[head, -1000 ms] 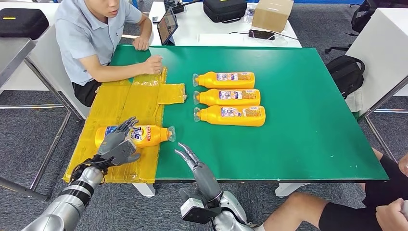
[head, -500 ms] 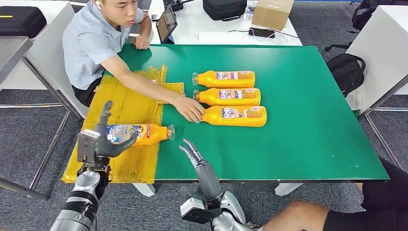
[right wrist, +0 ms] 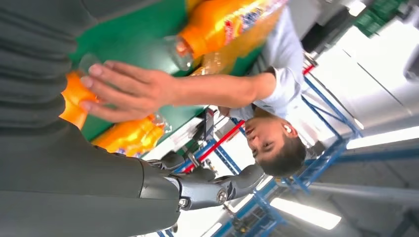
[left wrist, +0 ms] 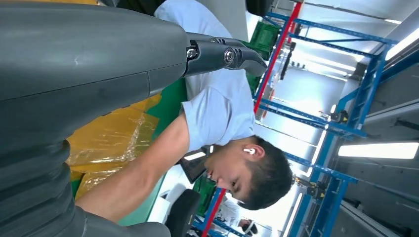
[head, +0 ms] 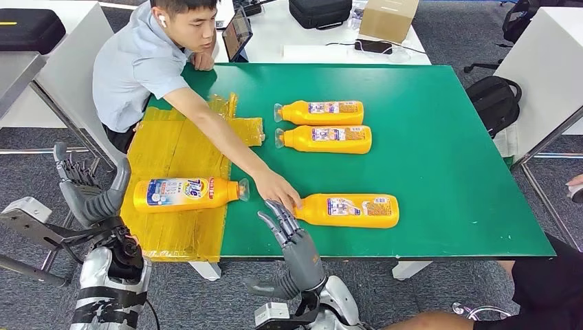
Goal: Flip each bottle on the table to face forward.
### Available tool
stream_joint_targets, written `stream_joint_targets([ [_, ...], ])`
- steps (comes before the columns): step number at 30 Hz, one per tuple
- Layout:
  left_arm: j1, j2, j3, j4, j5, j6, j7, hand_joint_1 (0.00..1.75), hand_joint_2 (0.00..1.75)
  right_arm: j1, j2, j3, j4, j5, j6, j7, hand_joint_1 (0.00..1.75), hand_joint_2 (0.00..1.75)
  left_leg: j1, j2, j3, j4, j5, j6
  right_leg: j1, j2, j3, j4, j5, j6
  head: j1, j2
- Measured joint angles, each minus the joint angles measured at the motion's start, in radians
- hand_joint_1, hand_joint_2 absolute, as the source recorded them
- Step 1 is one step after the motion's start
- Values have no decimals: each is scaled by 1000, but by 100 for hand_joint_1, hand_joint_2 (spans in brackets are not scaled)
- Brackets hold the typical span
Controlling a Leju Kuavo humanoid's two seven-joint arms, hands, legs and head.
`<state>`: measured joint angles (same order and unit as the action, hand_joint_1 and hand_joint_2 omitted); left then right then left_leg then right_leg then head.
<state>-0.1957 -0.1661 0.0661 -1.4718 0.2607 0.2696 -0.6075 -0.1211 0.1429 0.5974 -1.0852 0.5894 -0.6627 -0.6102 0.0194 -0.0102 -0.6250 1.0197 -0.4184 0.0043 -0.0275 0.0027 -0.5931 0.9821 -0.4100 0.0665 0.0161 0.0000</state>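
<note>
Your left hand (head: 93, 196) has let go: half a second ago it was already open over the bottle on the yellow sheet (head: 175, 155), and now it is lifted off beside the table's left edge, fingers spread and holding nothing. That flipped bottle (head: 187, 193) lies on the sheet with its blue-and-white label up and its cap pointing right, so I'd count that one as done. Meanwhile the person's hand (head: 276, 188) has dragged the nearest of the three stacked bottles out of its row toward you; this next bottle (head: 350, 210) now lies near the front edge of the green table (head: 454, 151), cap to the left under the person's fingers, just beside your right hand (head: 289, 230). Your right hand hovers there with fingers extended and apart, gripping nothing. The two far bottles (head: 323, 126) lie side by side further back, apparently not yet flipped. The next bottle looks ready for you, but wait until the person's hand clears the cap end before you close on it.
</note>
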Motion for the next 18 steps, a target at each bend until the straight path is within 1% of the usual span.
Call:
stream_joint_targets([
  [3, 47, -3, 2, -36, -37, 9, 10, 0, 175, 21, -17, -32, -18, 175, -18, 121, 0, 175, 0, 0, 0, 0, 0, 0, 0, 0, 0, 0, 0, 0, 0, 0],
  [4, 70, -5, 0, -50, -71, 28, 8, 0, 175, 29, -26, -48, -23, 227, -18, 168, 0, 175, 0, 0, 0, 0, 0, 0, 0, 0, 0, 0, 0, 0, 0, 0],
  [7, 143, -14, -20, -89, -219, 130, -6, 0, 175, 38, -59, -110, -24, 376, 3, 317, 0, 175, -1, 0, -1, 0, -1, 0, -1, 0, -1, -1, 0, 0, 0, 0],
  [8, 163, -17, -31, -99, -260, 155, -8, 0, 175, 35, -70, -134, -17, 414, 13, 353, 0, 175, -1, 0, -1, 0, -1, 0, -2, 0, -1, -1, 0, 0, 0, 0],
  [10, 198, -22, -56, -111, -321, 181, -12, 0, 175, 20, -90, -183, 5, 458, 29, 396, 0, 175, -2, 0, -1, 0, -1, 0, -2, 0, -1, -1, 0, 1, 0, 0],
  [13, 233, -24, -101, -125, -373, 197, -19, 0, 175, -13, -117, -248, 43, 489, 56, 437, 0, 175, -2, 0, -1, 0, -1, 1, -2, 0, -1, -1, 0, 1, 0, 0],
  [18, 247, -25, -142, -145, -383, 196, -17, 0, 175, -58, -143, -325, 88, 528, 104, 497, 0, 175, -2, 0, -1, 0, 0, 1, -2, 0, -1, -1, 1, 2, 0, 0],
])
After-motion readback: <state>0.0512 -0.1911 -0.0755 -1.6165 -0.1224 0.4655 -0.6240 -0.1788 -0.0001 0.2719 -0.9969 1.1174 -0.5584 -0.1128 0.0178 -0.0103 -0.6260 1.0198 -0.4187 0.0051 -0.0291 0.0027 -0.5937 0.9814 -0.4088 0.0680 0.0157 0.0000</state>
